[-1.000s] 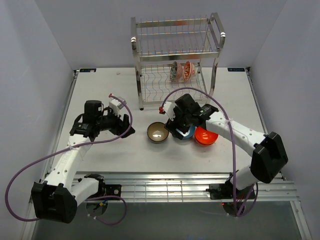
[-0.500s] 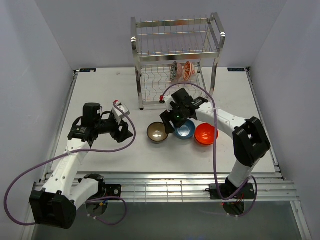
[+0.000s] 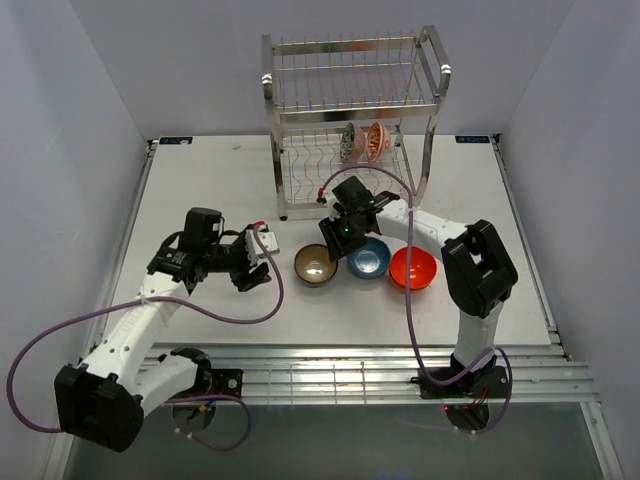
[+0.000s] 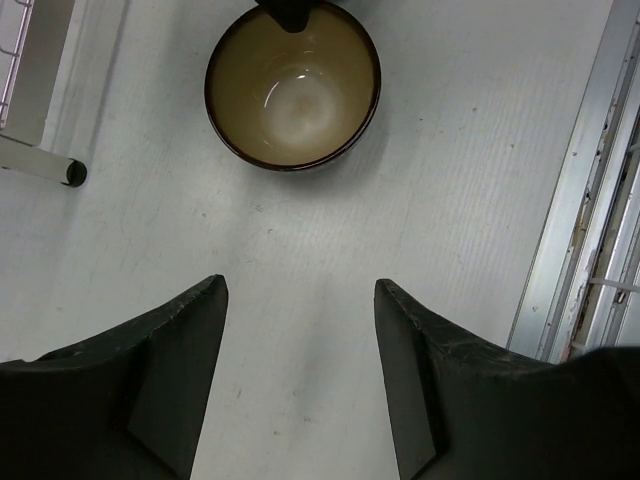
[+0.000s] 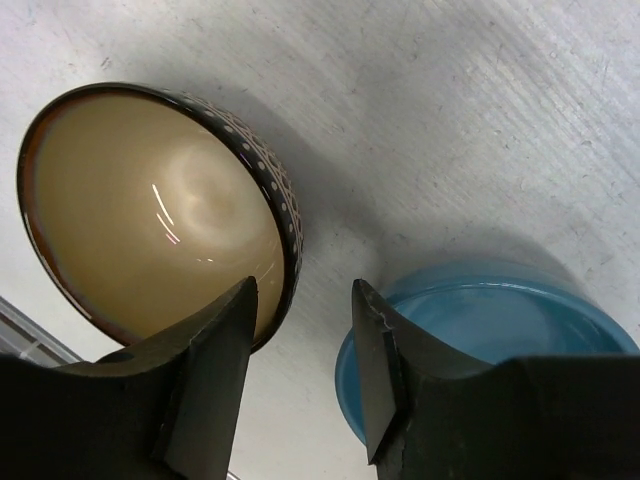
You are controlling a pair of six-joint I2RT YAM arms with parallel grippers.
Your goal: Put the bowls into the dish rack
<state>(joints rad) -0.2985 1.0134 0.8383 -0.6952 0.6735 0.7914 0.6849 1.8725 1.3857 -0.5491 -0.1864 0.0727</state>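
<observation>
Three bowls sit upright in a row on the counter (image 3: 200, 190), in front of the dish rack (image 3: 350, 105). From left to right they are the brown bowl (image 3: 316, 267), the blue bowl (image 3: 368, 262) and the orange-red bowl (image 3: 412, 268). A narrow gap separates the brown bowl from the blue one. The blue and orange-red bowls are just beside each other.

In the lower tier of the rack, toward its right side, a red-and-white patterned bowl (image 3: 375, 142) stands on edge. A paler round shape is just beside it on its left, and I cannot identify it.

Right tool (image 5: 300, 295): it points down over the gap between the brown and blue bowls. Its jaws are parted to a moderate width and grasp nothing. In the right wrist view, one finger overlaps the brown bowl's rim and the other overlaps the blue bowl's rim. I cannot tell whether either finger touches.

Left tool (image 4: 300, 285): it is released, with the jaws spread wide and only bare counter between the fingers. The brown bowl lies ahead of the fingertips, apart from them.
</observation>
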